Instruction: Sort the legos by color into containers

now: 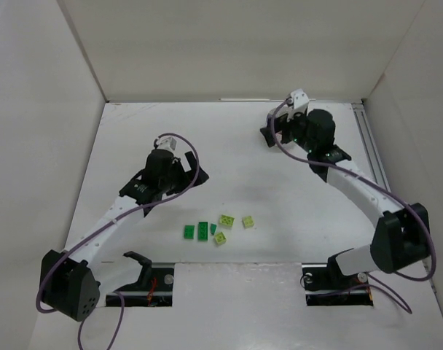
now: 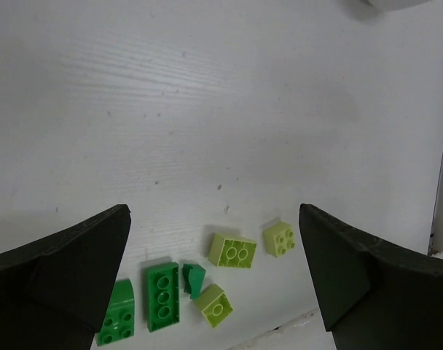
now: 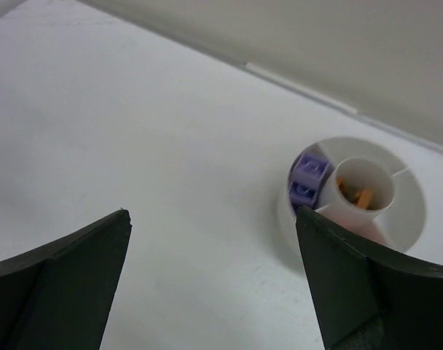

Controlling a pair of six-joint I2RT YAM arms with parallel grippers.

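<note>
Both claws spread, empty. Left claw (image 2: 214,219) hovers behind green bricks (image 2: 163,295) and lime bricks (image 2: 232,250), bunched on the surface (image 2: 207,109). Right claw (image 3: 210,215) is beside the dish (image 3: 409,193), which holds purple bricks (image 3: 307,181). Risk: bricks sit close, so fingers may nudge neighbours or pinch two colours.

Nothing readable here, honestly. No text, labels, brand marks or numbers come through in any of the three views. The studs on the legos (image 2: 232,250) are too small and blurry to make out any lettering.
</note>
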